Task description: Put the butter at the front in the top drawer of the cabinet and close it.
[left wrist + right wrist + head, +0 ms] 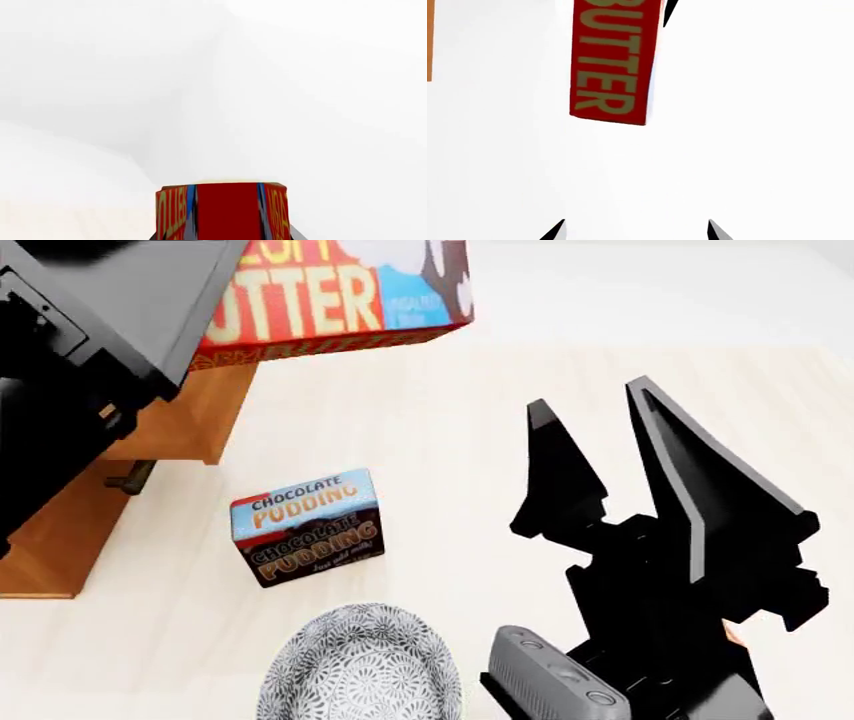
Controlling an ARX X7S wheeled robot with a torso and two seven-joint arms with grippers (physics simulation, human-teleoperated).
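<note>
The butter [334, 295], a red box with yellow lettering, hangs high at the top left of the head view. My left gripper [225, 235] is shut on it, and the box's red end [227, 210] fills the space between the jaws. The orange-brown cabinet [54, 540] stands at the left, largely hidden behind my left arm. A wooden part [187, 415] juts out right under the butter, with a dark bar handle [130, 475] beside it. I cannot tell if this is the top drawer. My right gripper [590, 398] is open and empty, and its wrist view faces the butter [614, 65].
A chocolate pudding box [307, 525] stands on the pale table to the right of the cabinet. A patterned grey-white bowl [360, 665] sits near the front edge. My right arm takes up the lower right of the head view.
</note>
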